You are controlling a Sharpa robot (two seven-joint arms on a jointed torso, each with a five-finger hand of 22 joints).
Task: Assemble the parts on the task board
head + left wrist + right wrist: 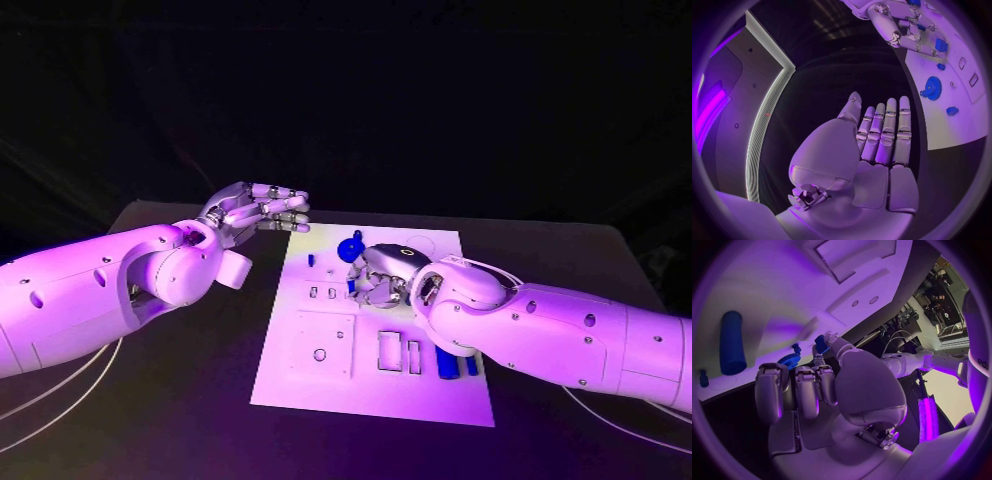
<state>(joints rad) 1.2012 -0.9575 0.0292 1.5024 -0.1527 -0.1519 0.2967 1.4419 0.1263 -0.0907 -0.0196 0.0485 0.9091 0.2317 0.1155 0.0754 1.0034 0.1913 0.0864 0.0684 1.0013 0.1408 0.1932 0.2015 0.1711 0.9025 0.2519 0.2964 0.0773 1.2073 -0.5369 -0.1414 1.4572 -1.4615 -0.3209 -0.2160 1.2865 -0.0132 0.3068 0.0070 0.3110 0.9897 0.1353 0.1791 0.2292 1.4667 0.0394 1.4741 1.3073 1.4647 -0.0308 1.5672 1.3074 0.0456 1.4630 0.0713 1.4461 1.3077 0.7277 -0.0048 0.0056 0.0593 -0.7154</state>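
The small blue part (821, 344) pinched at the right hand (381, 276) could slip or tilt as it meets its slot on the task board (335, 385), since the pinch looks slight (only fingertips touch it). The left hand (260, 213) hovers beside the board's far corner, fingers straight, holding nothing.

Task board (325, 385): smooth matt white plate, plastic-looking.
Parts: the blue cylinder (732, 342), well away from the right hand's fingertips, looks like smooth plastic.
Hands: left hand (879, 135) and right hand (826, 385), glossy silvery metal-look segments.
Table (173, 400): dull matt black.
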